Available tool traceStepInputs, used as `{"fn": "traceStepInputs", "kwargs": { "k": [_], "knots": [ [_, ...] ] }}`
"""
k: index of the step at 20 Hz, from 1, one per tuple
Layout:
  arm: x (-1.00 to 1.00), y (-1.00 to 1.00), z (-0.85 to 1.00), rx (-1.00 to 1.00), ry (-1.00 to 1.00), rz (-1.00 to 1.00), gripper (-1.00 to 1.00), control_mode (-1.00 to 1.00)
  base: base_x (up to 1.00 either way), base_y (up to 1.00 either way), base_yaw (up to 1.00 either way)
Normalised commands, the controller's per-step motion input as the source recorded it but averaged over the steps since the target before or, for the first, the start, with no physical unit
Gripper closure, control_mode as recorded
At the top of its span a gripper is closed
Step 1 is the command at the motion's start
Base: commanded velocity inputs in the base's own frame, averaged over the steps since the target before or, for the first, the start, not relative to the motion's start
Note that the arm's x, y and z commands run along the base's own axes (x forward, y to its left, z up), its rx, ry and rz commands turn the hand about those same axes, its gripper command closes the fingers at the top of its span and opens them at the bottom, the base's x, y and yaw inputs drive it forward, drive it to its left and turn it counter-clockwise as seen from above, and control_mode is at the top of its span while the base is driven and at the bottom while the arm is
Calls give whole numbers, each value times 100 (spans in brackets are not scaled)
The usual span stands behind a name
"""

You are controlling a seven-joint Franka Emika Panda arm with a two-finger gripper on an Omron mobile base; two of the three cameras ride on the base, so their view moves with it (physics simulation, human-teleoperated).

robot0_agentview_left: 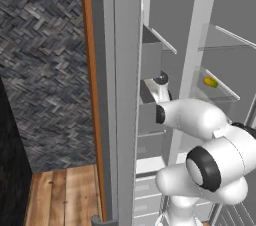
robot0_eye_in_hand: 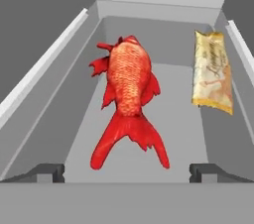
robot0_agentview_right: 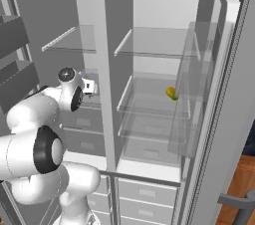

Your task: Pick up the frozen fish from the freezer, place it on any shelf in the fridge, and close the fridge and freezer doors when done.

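The frozen fish [robot0_eye_in_hand: 128,100], red-orange with a forked tail, lies flat on a clear glass freezer [robot0_agentview_right: 74,40] shelf, tail towards me. My gripper [robot0_eye_in_hand: 127,171] hovers just behind that tail, open, with one dark fingertip [robot0_eye_in_hand: 48,171] on either side and nothing between them. The white arm [robot0_agentview_right: 67,82] reaches into the narrow left half of the unit. To the right is the fridge [robot0_agentview_right: 164,15], whose top glass shelf [robot0_agentview_right: 154,45] is bare. Both doors stand open: the freezer door [robot0_agentview_left: 122,95] at the left and the fridge door [robot0_agentview_right: 224,119] at the right.
A beige packet [robot0_eye_in_hand: 212,72] lies on the same shelf, right of the fish. The shelf's pale side edges [robot0_eye_in_hand: 44,69] close in on both sides. A small yellow-green round item [robot0_agentview_right: 171,92] sits on a lower fridge shelf. Pale drawers [robot0_agentview_right: 144,194] fill the bottom.
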Motion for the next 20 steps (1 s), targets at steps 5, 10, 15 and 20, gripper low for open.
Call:
{"fn": "traceStepInputs", "kwargs": {
  "k": [5,10,15,20],
  "knots": [
    [36,5,-12,0,6,0,-100,-100,0,0,0],
    [50,0,-19,0,8,0,-100,-100,0,0,0],
    [41,0,-28,0,11,-1,-100,-100,0,0,0],
    [39,10,-45,0,14,-4,-100,-100,0,0,0]
  ]
}}
